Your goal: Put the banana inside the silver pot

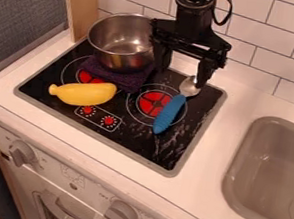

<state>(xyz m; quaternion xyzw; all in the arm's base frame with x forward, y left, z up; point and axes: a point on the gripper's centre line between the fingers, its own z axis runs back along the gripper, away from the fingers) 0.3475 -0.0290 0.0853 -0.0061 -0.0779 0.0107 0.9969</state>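
The black gripper hangs over the back right part of the stove, open, its two fingers spread and pointing down. To its left stands the silver pot, upright at the stove's back left. A yellow banana lies on the front left of the black cooktop, in front of the pot and apart from it. The gripper is behind the banana and to its right.
A dark purple cloth lies at the pot's base. The blue-handled spoon lies on the right burner, its metal head near the gripper's right finger. A tiled wall rises behind; a grey sink is at right.
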